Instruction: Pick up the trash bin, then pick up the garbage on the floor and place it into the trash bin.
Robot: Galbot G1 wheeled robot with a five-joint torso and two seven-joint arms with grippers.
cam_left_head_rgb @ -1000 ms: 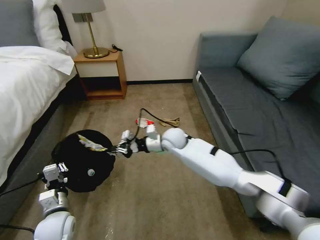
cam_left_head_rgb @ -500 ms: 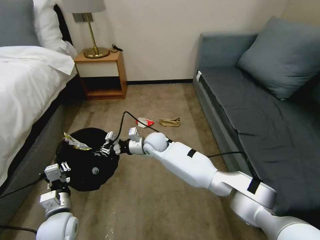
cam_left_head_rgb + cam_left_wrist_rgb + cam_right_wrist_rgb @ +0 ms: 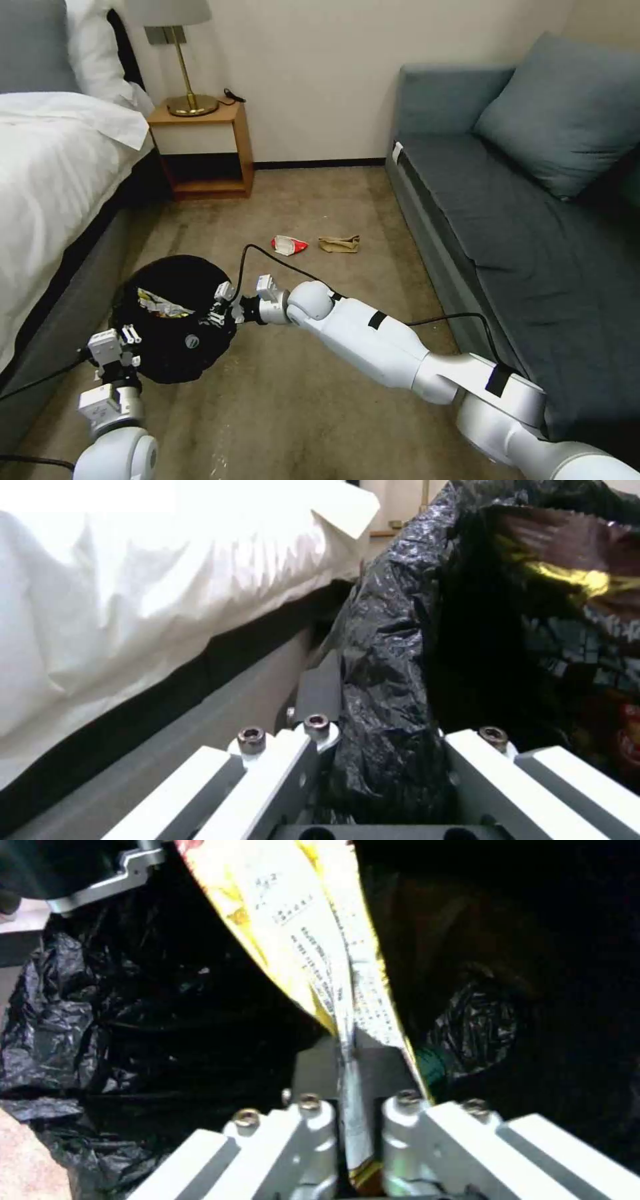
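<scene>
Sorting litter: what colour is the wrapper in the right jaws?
Yellow with white; wrapper shows best in the right wrist view.

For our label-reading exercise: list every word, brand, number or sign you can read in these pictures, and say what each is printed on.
Nothing can be read for certain.
Flat gold-yellow wrapper, pinched in the right tool over the black-lined round trash bin: rows of small print, too blurred.
Red-and-white snack packet on the carpet: markings too small.
Tan paper bag: no text visible.

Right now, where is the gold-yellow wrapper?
The gold-yellow wrapper is pinched in the right gripper, hanging inside the trash bin that the left gripper holds beside the bed.
</scene>
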